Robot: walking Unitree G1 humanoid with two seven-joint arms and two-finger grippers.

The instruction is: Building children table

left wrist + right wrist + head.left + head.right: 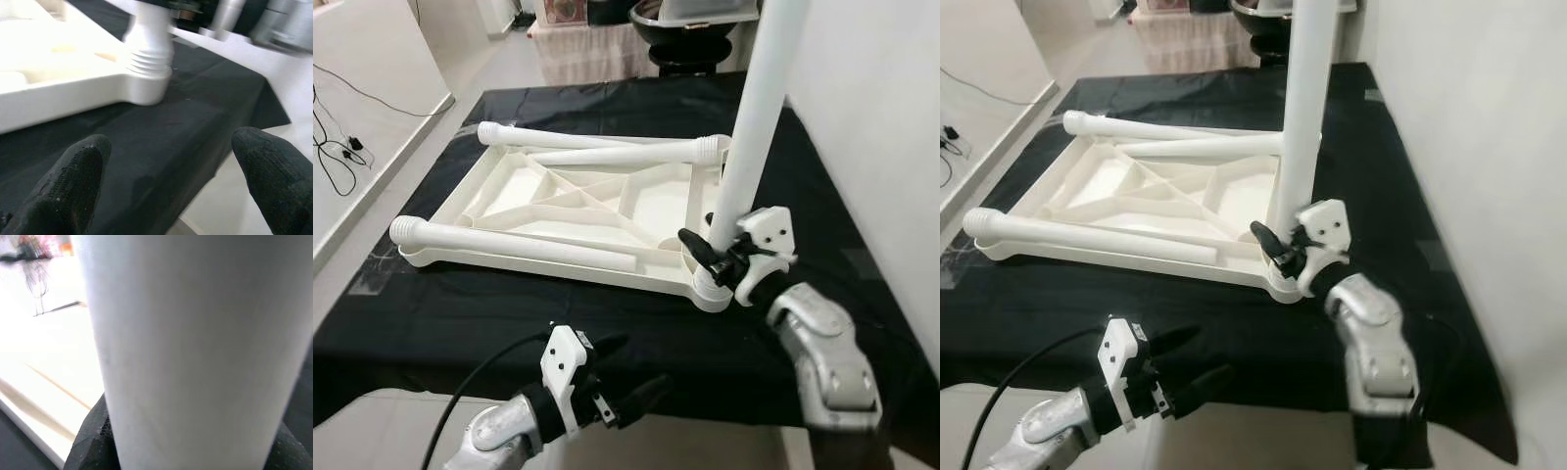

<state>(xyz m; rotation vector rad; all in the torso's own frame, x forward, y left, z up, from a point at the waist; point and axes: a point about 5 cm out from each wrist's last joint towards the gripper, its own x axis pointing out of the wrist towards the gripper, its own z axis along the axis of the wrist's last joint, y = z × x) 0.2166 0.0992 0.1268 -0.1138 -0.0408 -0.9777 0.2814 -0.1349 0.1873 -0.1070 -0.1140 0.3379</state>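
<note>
A white children's table top lies upside down on a black cloth. One white leg stands upright in its near right corner socket. My right gripper is shut on that leg just above the socket; the right wrist view has the leg pressed against a black finger. Three more legs lie flat on the top: one near the front and two at the back. My left gripper hovers open at the cloth's front edge, holding nothing, its fingers pointing at the socket.
A white wall runs close along the right side of the cloth. Black cables hang against a wall at the left. A dark chair base and a patterned piece of furniture stand behind the cloth.
</note>
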